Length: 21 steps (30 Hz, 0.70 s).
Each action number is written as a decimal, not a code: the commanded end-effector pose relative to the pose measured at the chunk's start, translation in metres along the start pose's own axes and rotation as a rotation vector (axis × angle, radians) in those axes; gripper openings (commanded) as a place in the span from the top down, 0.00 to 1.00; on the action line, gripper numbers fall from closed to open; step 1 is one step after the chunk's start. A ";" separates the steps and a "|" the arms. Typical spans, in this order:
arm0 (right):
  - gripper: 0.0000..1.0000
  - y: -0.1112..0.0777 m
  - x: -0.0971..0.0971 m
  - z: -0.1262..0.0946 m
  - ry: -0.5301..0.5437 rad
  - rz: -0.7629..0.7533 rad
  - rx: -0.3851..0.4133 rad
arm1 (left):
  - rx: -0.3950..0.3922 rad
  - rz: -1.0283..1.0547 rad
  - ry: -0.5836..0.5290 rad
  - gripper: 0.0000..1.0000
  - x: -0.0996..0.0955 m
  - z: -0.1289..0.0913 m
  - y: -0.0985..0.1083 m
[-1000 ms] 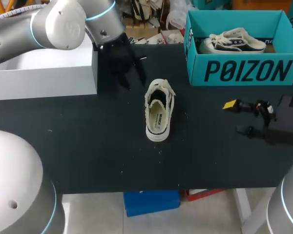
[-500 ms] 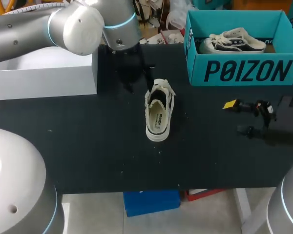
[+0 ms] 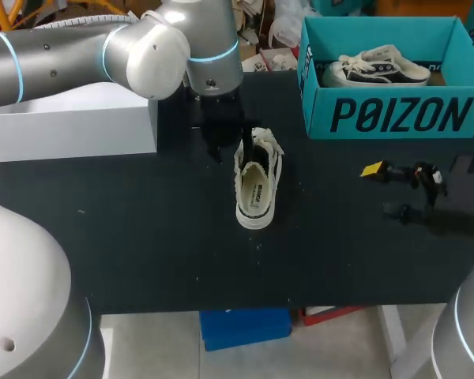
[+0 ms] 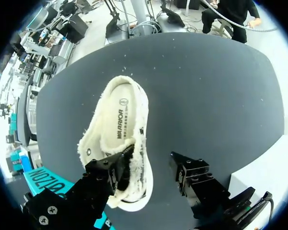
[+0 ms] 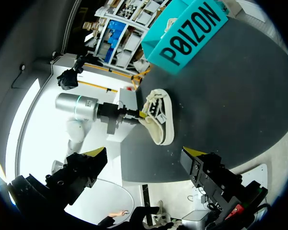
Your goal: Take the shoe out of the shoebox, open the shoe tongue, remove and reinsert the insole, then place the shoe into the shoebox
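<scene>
I take the cream fleecy shoe (image 3: 257,178) as my marker: it stands sole down, opening up, near the middle of the black worktop (image 3: 142,253) that spreads out around it on every side. My left arm (image 3: 142,47) comes in from the far left of the shoe and ends right over its dark far end. A white box (image 3: 71,122) sits well to the shoe's left, behind that arm. The teal shoebox (image 3: 395,114) stands apart from the shoe, to its right and farther back, open at the top, with a second shoe (image 3: 375,71) lying inside it. My right arm (image 3: 466,197) stays high, well out to the shoe's right, near the worktop's edge. In the left wrist view the shoe (image 4: 117,134) lies just under the left jaws, its pale insole (image 4: 120,120) showing and running away from them. The left jaws stand apart, one finger (image 4: 110,167) against the fleecy collar at the shoe's dark end, the other (image 4: 189,167) clear of the shoe over bare worktop. In the right wrist view the right jaws are also apart with nothing between them, a yellow tip (image 5: 194,151) showing on each, and the shoe (image 5: 158,120) lies well ahead of them.
</scene>
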State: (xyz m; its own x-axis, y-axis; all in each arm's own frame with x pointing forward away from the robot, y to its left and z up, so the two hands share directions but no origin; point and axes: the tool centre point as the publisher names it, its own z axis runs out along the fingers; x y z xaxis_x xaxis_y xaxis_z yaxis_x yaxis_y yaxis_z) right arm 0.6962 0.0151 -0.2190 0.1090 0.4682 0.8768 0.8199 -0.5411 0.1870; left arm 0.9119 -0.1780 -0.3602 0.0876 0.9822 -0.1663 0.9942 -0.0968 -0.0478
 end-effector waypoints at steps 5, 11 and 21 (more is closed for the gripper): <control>0.00 0.001 0.001 0.001 -0.002 0.001 0.001 | -0.013 -0.022 0.012 0.43 0.004 0.023 -0.002; 0.00 0.001 0.001 0.001 -0.002 0.001 0.001 | -0.021 -0.037 0.025 0.43 0.005 0.038 -0.003; 0.00 0.001 0.001 0.001 -0.002 0.001 0.001 | -0.063 -0.066 0.036 0.51 0.006 0.049 0.002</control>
State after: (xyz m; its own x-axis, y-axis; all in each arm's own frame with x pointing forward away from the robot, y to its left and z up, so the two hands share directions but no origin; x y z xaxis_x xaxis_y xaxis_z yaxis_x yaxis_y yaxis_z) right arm 0.6962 0.0151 -0.2190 0.1090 0.4683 0.8768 0.8199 -0.5411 0.1870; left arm 0.9126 -0.1777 -0.4056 0.0244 0.9906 -0.1345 0.9996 -0.0256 -0.0072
